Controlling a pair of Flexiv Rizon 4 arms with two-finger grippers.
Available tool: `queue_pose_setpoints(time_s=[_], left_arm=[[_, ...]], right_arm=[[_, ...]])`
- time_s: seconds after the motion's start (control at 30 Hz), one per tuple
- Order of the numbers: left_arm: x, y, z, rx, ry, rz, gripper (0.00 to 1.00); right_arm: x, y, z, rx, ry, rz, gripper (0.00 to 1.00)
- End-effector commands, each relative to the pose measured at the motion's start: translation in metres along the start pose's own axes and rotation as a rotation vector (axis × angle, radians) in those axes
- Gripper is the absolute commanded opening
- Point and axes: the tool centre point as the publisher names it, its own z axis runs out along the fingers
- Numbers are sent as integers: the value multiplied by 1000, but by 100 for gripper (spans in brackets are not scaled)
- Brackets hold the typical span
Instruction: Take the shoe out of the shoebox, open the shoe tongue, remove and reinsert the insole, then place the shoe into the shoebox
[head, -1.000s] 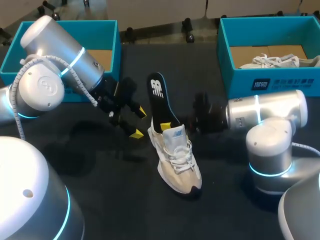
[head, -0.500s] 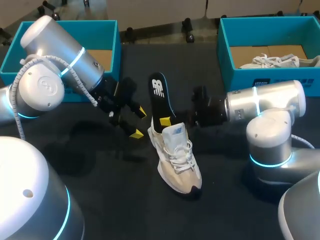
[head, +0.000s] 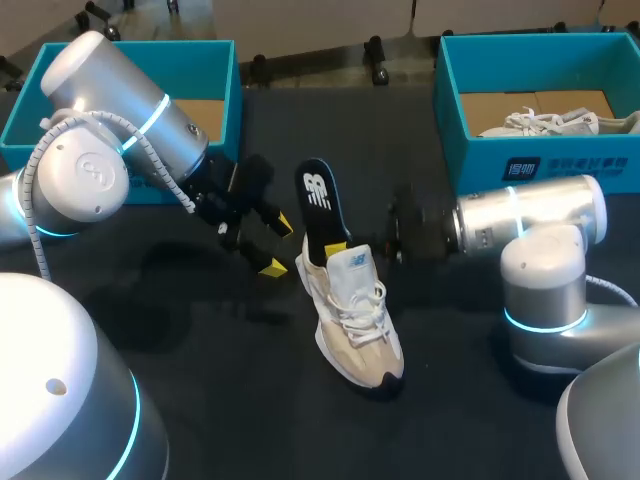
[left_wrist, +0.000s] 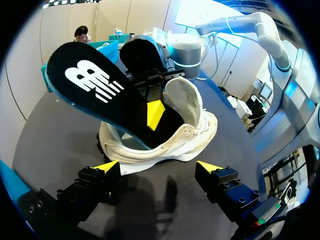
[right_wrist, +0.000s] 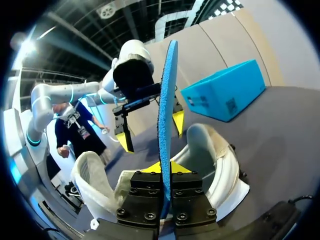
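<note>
one insole (head: 322, 208) with white logo clenched in right jaws, left jaws released beside shoe (head: 360, 320)

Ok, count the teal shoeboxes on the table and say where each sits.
2. The left shoebox sits at the table's far left, partly behind my left arm; the right shoebox at the far right, with a pale shoe inside. None looks hidden.

The left arm (head: 120, 150) is being held in from the left side with its gripper (left_wrist: 159, 167) angled downward, fingers spread wide apart, while the right arm (head: 525, 220) is being held level, its gripper (head: 336, 243) being clamped on the upright insole (head: 320, 195).
</note>
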Motion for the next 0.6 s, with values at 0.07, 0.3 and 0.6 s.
queue_pose_setpoints(time_s=[0.07, 0.3, 0.6], left_arm=[[0, 0, 1, -3, 0, -1, 100], [0, 0, 1, -3, 0, -1, 100], [0, 0, 1, -3, 0, -1, 100]], right_arm=[[4, -8, 4, 7, -6, 17, 0], [9, -1, 1, 30, -27, 15, 19], [-1, 22, -3, 50, -49, -38, 41]])
